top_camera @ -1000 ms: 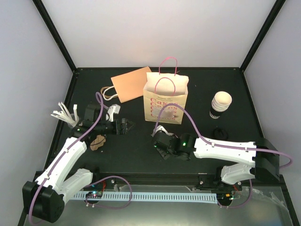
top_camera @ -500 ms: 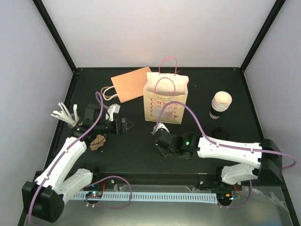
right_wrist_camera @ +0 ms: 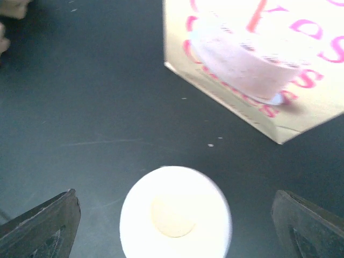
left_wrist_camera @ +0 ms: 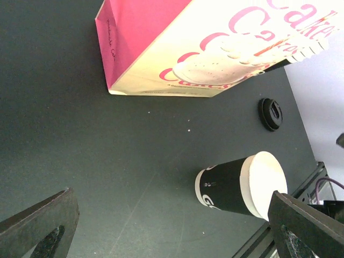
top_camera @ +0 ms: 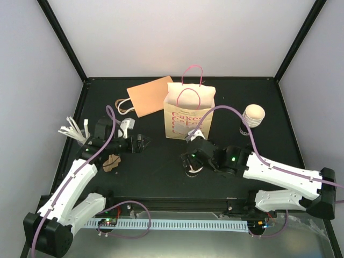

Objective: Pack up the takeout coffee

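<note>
**Upright coffee cup [left_wrist_camera: 236, 185] sits dead under the right gripper [right_wrist_camera: 174, 193]**

The coffee cup is standing on the table [top_camera: 161, 180], dark below and white above. It's just in front of the paper bag [top_camera: 189, 121], on the side nearer the arms, with a strip of bare table between them.

Now the right wrist view: we're looking straight down the cup's long axis, its pale round top sitting between the two fingers. So the right gripper is directly overhead, spread to its widest and holding nothing, with table showing either side of the rim.

The left gripper [top_camera: 141, 144] is well off to the side, also wide and empty, and sees the cup side-on. The right arm is clearly the nearer one.

My read is a move away to the right, leaving the cup standing. The cup stays in front of the bag while the gripper goes off empty. Any knock going away could tip the cup.
</note>
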### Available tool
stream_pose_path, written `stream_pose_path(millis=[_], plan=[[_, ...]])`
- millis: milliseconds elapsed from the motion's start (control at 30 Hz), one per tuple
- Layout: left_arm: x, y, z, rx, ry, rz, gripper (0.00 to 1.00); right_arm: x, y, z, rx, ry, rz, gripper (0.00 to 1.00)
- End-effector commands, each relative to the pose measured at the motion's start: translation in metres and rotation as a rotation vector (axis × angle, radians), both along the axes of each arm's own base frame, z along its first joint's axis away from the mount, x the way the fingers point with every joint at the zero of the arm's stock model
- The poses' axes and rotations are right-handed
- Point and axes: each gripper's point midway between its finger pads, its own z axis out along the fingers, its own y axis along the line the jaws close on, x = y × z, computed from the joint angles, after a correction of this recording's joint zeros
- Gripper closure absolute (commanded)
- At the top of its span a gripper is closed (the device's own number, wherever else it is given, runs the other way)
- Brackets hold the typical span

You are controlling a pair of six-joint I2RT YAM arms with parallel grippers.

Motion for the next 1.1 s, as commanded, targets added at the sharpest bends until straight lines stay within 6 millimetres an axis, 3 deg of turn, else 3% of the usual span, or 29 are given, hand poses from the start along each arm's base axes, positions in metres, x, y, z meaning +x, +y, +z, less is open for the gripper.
stream_pose_path(millis=[0,200,500,1067], plan=[[0.004,0.005,0.02,0.034,-0.067,0.019,0.01,0.024,-0.034,0.006,0.016,-0.009,-0.166,0.0],[0.007,0.022,0.027,0.157,-0.113,0.053,0.01,0.049,-0.093,-0.021,0.074,0.098,-0.395,0.0],[0.011,0.026,0.034,0.217,-0.207,0.022,0.01,0.055,-0.156,-0.063,0.11,0.207,-0.644,0.0],[0.006,0.012,0.026,0.177,-0.185,-0.072,0.01,0.052,-0.182,-0.072,0.073,0.245,-0.799,0.0]])
